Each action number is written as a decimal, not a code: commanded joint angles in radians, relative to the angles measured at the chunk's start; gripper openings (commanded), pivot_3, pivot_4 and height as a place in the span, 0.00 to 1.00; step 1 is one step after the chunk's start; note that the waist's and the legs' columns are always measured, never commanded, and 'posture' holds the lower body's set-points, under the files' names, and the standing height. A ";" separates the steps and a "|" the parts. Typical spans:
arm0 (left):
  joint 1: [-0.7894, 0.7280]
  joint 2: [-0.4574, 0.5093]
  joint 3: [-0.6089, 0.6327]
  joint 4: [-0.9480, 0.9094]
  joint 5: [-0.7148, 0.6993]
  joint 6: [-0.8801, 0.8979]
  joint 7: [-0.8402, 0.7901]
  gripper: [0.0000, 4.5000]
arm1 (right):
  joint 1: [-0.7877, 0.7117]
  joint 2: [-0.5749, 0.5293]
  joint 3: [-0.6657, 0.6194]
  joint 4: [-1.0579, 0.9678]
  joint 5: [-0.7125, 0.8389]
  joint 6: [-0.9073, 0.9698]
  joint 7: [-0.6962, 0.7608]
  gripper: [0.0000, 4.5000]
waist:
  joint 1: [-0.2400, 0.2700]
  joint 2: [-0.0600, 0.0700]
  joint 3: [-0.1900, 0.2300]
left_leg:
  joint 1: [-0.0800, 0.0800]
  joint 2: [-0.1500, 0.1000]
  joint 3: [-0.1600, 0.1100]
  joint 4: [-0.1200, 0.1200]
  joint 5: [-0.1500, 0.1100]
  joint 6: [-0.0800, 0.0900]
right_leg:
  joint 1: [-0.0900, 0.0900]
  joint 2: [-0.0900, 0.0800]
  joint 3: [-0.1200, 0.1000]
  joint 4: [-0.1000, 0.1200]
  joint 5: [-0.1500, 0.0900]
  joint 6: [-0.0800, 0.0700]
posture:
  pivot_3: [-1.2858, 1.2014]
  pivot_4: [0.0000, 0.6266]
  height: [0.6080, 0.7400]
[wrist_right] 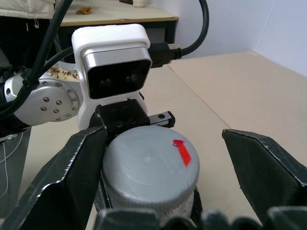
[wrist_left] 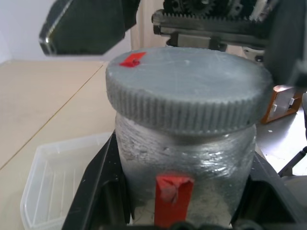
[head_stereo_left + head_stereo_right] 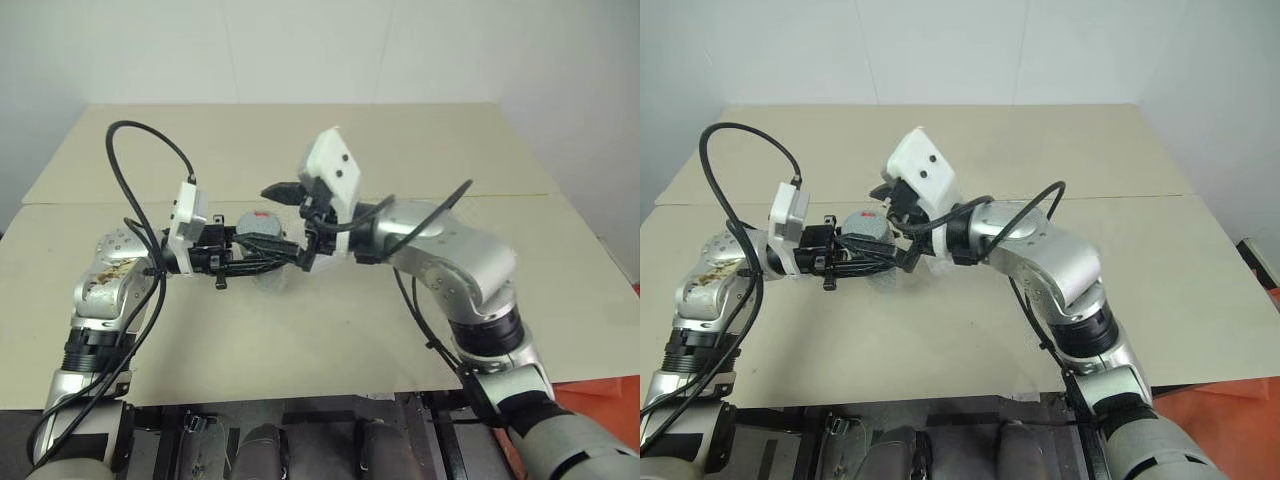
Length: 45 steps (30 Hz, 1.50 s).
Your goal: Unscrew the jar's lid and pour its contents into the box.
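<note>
The left gripper point(image 3: 262, 256) clamps the silvery-grey cylindrical jar point(image 2: 184, 165) above the beige worktop point(image 3: 400, 150). The right gripper point(image 1: 165, 158), jaws wide, straddles the ribbed grey screw lid point(image 2: 184, 93), still on; closing and twisting comes next.

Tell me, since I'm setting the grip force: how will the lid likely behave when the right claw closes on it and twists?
The lid has a ribbed rim, so the fingers should probably bite rather than slip. It looks stiff, unlikely to flex. The jar sits clamped in the left claw, so it likely won't spin along.
</note>
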 commanded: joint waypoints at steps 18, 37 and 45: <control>-0.009 0.029 0.029 -0.019 -0.012 -0.020 -0.018 0.44 | -0.009 -0.009 -0.022 -0.024 -0.064 0.025 -0.030 0.99 | -0.002 0.000 0.000 | 0.000 0.000 0.000 0.000 0.000 0.000 | 0.000 0.000 0.000 0.000 0.000 0.000 | 0.52 0.24 1.00; -0.020 0.021 0.017 -0.010 -0.014 -0.029 -0.034 0.44 | 0.087 -0.137 -0.094 -0.123 -0.019 0.015 -0.008 0.99 | 0.000 0.000 0.000 | 0.000 0.000 0.000 0.000 0.000 0.000 | 0.000 0.000 0.000 0.000 0.000 0.000 | 0.52 0.24 1.00; -0.034 0.017 0.016 0.003 -0.007 -0.030 -0.048 0.44 | 0.113 -0.161 -0.111 -0.145 -0.018 0.015 -0.001 0.99 | 0.000 0.000 0.000 | 0.000 0.000 0.000 0.000 0.000 0.000 | 0.000 0.000 0.000 0.000 0.000 0.000 | 0.52 0.24 1.00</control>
